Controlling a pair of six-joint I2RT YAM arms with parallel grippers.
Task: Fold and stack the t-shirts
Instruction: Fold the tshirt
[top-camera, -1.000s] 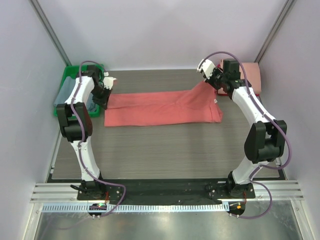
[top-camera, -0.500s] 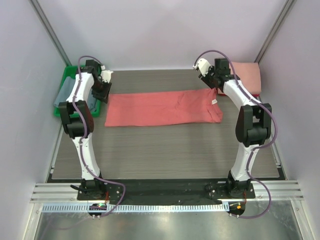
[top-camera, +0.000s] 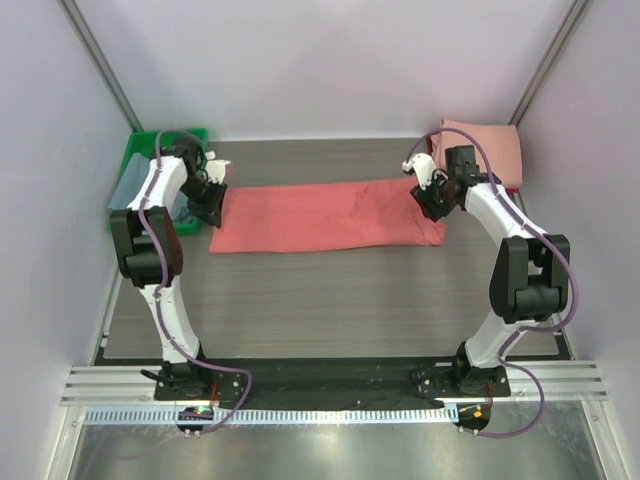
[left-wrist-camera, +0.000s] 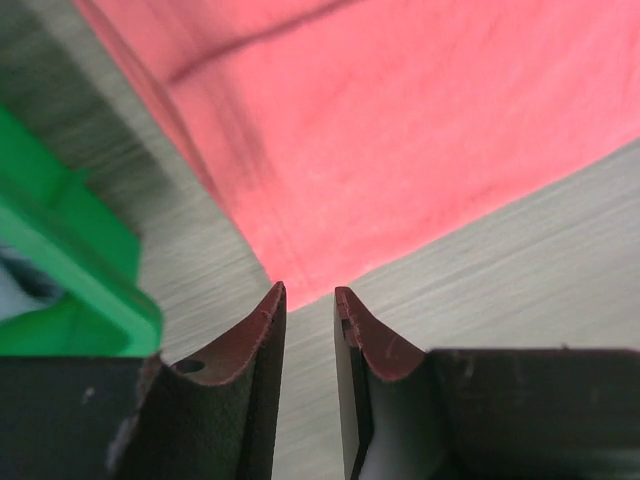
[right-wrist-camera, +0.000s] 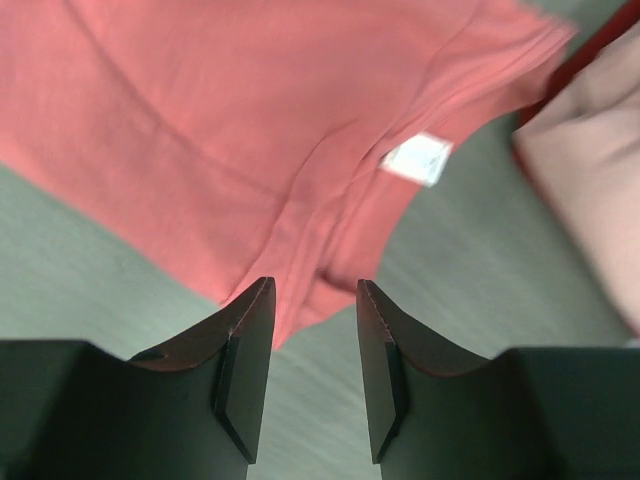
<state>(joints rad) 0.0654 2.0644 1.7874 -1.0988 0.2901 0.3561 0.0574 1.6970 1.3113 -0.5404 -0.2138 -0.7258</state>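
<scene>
Seemingly mid-fold on coral-red t-shirt (top-camera: 320, 215), left end effector (left-wrist-camera: 308, 292) and right end effector (right-wrist-camera: 313, 284) released (9 and 3 o'clock ends); likely needs regripping, folding across.

Your table (top-camera: 330, 300), grey wood-grain top, carries:
- one coral-red t-shirt (top-camera: 320, 215), lying flat as a long strip across the far half, white neck label (right-wrist-camera: 417, 158) near its right end;
- one pale pink t-shirt (top-camera: 490, 150), folded, far right corner;
- one green tray (top-camera: 135, 160), far left corner.
</scene>
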